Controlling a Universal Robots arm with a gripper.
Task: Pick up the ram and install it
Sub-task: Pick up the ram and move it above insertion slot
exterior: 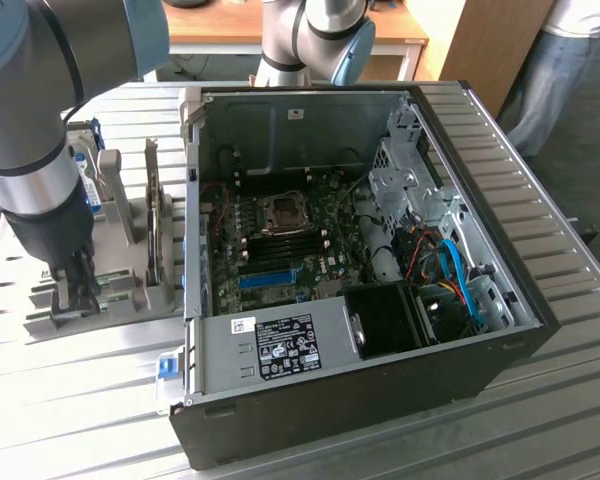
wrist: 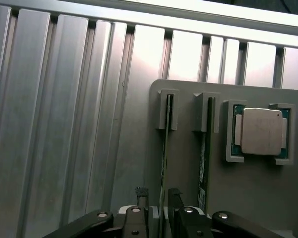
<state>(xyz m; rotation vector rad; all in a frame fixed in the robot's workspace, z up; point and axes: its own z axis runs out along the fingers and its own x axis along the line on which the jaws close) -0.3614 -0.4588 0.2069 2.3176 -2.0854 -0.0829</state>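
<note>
The hand (wrist: 158, 192) is lowered over a grey holder (wrist: 258, 198) that lies on the ribbed metal table (wrist: 64, 124). Its two fingers (wrist: 141, 194) stand close together, one on each side of the ram (wrist: 164, 158). The ram is a thin green stick standing on its edge, with its far end seated in a notched upright of the holder. The jaws straddle it without clamping, and a sliver of space shows on either side, so nothing is gripped or lifted.

A second stick (wrist: 203, 153) stands just beside the ram in the neighbouring notch, parallel to it. Past that, a square silver processor chip (wrist: 260, 131) lies flat in its own pocket of the holder.

In the exterior view the arm (exterior: 35, 120) comes down at that view's left, and the hand sits low among the holder's uprights. The open computer case (exterior: 330, 420) rests on the table just to the exterior view's right of the holder (its side panel is off, so the inside is exposed). The motherboard (exterior: 330, 250) lies flat inside it, with a square socket (exterior: 282, 210) near its middle and a blue slot (exterior: 270, 275) closer to the near wall. The ram is in the holder, outside the case. A person (exterior: 555, 70) in jeans stands beyond the table's far corner at the exterior view's right.
</note>
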